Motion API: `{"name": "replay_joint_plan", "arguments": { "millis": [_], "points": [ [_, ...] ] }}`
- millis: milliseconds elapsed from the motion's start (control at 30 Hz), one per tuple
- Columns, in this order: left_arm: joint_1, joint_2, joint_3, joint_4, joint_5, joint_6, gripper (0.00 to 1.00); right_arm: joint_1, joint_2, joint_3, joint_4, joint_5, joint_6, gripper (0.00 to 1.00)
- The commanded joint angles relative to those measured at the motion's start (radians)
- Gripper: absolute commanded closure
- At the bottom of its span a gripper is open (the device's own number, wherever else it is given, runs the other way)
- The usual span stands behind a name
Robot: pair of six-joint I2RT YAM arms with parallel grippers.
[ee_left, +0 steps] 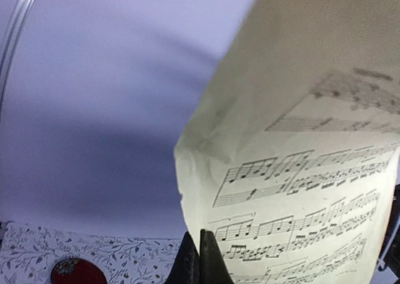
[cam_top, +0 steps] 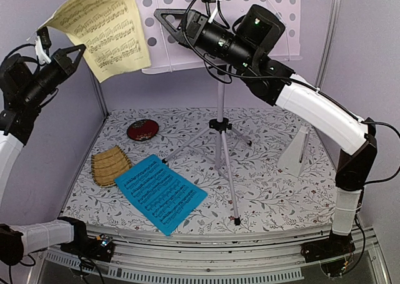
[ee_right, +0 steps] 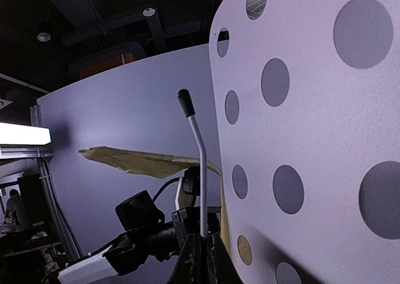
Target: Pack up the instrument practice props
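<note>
Black fingers first: the left gripper (cam_top: pixel 74 54) was clamped flat, high by the left wall, with the left edge of the yellow sheet (cam_top: pixel 100 30) nipped between its tips. The paper rose from it toward one o'clock, thin and floppy, curling a little, its printed staves showing.

Across the way the right gripper (cam_top: pixel 159 15) was closed down too, up against the face of the music stand (cam_top: pixel 169 55). In its own camera a thin wire arm (ee_right: pixel 199 152) with a black tip ran straight down into the pinched fingertips. It looked to have that wire in hand, though the contact itself was hard to make out.

The stand's plate was smooth white sheet punched with round holes, and its silver tripod legs (cam_top: pixel 220 127) were splayed on the flowered table (cam_top: pixel 275 196).

Now the relation that mattered, to my eye. The blue sheet (cam_top: pixel 160 193) lay flat near the front edge, at five o'clock from the left gripper and well below it. Its long axis ran ten to four, and the left arm was the nearer one. A yellow page laid onto it would want that same slant.

The white metronome (cam_top: pixel 297 149), a smooth pyramid, stood upright at the right, nearer the right arm. A ribbed woven tray (cam_top: pixel 110 165) sat just beside the blue sheet at ten o'clock, with a round red dish (cam_top: pixel 142 130) beyond it.
</note>
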Motion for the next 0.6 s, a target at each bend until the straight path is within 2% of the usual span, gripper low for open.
{"name": "replay_joint_plan", "arguments": {
  "millis": [0, 167, 367, 567],
  "points": [
    [0.089, -0.053, -0.16, 0.085, -0.008, -0.104, 1.0, 0.01, 0.007, -0.012, 0.044, 0.015, -0.011, 0.99],
    [0.118, -0.121, -0.316, 0.096, 0.012, -0.117, 1.0, 0.009, -0.001, -0.027, 0.047, 0.029, -0.016, 0.98],
    [0.119, -0.182, -0.473, 0.058, 0.11, -0.125, 1.0, 0.009, -0.033, -0.061, 0.06, 0.01, -0.026, 0.7],
    [0.117, -0.207, -0.493, -0.087, 0.23, -0.058, 1.0, 0.01, -0.138, -0.214, 0.102, -0.048, -0.074, 0.54]
  ]
}}
